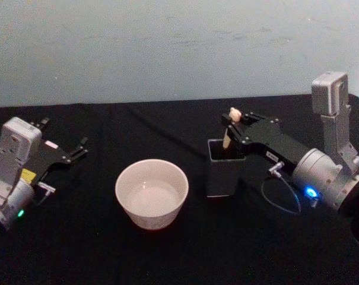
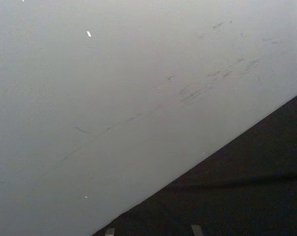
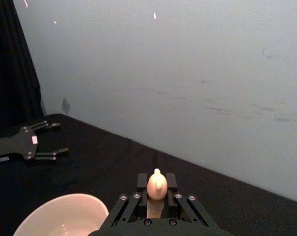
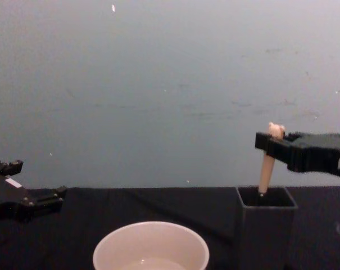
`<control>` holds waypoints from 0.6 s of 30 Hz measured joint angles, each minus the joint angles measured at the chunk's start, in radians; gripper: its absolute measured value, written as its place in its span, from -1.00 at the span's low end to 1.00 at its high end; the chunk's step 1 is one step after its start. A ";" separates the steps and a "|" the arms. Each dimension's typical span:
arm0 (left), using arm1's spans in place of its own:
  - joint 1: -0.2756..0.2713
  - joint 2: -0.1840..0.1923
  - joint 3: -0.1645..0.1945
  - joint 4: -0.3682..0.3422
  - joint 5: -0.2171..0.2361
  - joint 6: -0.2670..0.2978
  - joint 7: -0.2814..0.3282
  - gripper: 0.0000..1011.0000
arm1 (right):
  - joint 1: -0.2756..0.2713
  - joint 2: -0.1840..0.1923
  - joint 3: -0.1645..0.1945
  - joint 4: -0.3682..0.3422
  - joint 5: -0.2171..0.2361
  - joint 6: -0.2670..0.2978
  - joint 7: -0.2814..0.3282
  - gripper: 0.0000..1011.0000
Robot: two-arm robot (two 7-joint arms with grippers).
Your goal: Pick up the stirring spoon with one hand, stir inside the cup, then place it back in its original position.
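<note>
Right gripper fingers clench the beige bear-topped stirring spoon in the dark grey square holder; lower it straight down and release; left gripper released.

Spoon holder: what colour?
Dark grey holder, clearest in the chest view.

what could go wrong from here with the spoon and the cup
The right gripper is closed on the spoon just under its bear head, with the lower end inside the holder. A tilted lowering might catch the holder's rim and tip it. The high grasp may let the spoon swing. The cup sits close, so a stray move could knock it.
</note>
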 joint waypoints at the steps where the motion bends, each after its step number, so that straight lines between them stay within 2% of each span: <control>1: 0.000 0.000 0.000 0.000 0.000 0.000 0.000 0.98 | -0.002 -0.002 0.000 0.002 -0.002 0.000 -0.001 -0.58; 12: 0.000 0.000 0.000 0.000 0.000 0.000 0.000 0.98 | -0.012 -0.033 -0.001 0.048 -0.047 -0.056 -0.004 -0.58; 18: 0.000 0.000 0.000 0.000 0.000 0.000 0.000 0.98 | -0.012 -0.045 0.003 0.064 -0.061 -0.069 -0.002 -0.58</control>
